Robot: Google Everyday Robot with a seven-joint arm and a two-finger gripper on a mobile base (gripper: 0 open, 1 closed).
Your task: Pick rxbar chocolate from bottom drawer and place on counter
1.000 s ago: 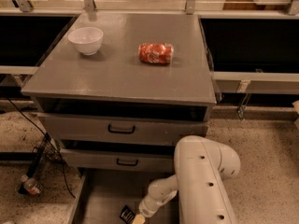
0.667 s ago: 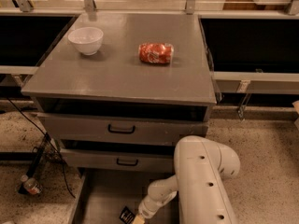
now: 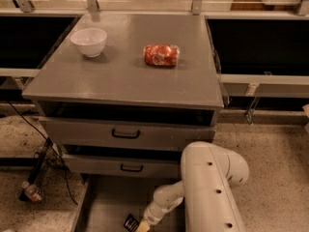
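1. Looking down at the grey metal cabinet, we see its lowest wide grey drawer, the bottom drawer [image 3: 104,202], pulled out, with a plain flat floor.
2. The small flat black rxbar chocolate [image 3: 130,222] lies on that floor near the lower edge of the view, tilted at an angle.
3. The white robot arm [image 3: 207,187] reaches down into the drawer from the right. Its gripper [image 3: 141,225] sits at the right end of the bar, touching it or just beside it.
4. We cannot tell whether the jaws are spread or pinching the wrapper, since the gripper is cut off by the frame's edge.
5. Above, two grey drawers with black handles are stacked, the upper one [image 3: 125,133] over the lower one [image 3: 131,167].
6. The broad, smooth grey counter [image 3: 125,81] carries a white bowl [image 3: 89,41] at its back left and a crushed red soda can [image 3: 161,55] lying on its side near the middle, well apart from the bowl.
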